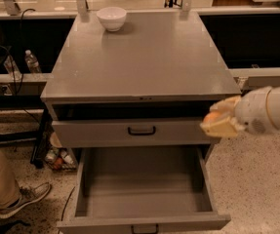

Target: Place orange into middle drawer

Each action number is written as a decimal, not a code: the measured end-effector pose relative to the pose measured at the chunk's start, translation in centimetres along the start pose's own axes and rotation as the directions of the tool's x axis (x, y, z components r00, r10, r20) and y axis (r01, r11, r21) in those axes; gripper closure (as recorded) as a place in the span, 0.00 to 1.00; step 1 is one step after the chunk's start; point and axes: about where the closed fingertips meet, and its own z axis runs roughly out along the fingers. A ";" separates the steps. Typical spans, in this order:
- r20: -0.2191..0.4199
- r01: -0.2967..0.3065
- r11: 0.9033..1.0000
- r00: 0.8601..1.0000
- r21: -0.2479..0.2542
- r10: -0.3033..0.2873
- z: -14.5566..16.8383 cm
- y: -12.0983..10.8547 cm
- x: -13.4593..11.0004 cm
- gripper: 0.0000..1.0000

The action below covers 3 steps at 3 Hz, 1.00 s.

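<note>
Gripper (216, 121) at the right of the view, on the end of a white arm (271, 112) that comes in from the right edge. It hangs level with the shallow drawer front (130, 133), overlapping that front's right end.

Pale fingers (221, 129) are closed around the orange (210, 116). Only a small patch of orange skin shows between them, so the fruit seems held deep in the grasp.

The orange is in the air, touching no surface. It sits above the right wall of the middle drawer (144, 199) and well clear of its floor. I cannot tell whether it is directly over the drawer or just outside it.

The middle drawer is pulled fully open toward the camera, with a plain grey interior. The shallow drawer above it is shut and has a black handle (141, 130) at centre. A dark open gap lies between that drawer and the cabinet top (144, 62).

A white bowl (111, 18) stands upright near the back left of the cabinet top, well apart from the gripper.

A water bottle (32, 61) stands on the shelf left of the cabinet. A person's leg and shoe (26, 197) are on the speckled floor at lower left.
</note>
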 end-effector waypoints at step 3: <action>-0.028 -0.084 0.996 0.996 -0.044 0.083 3.3 3.5 5.4 1.00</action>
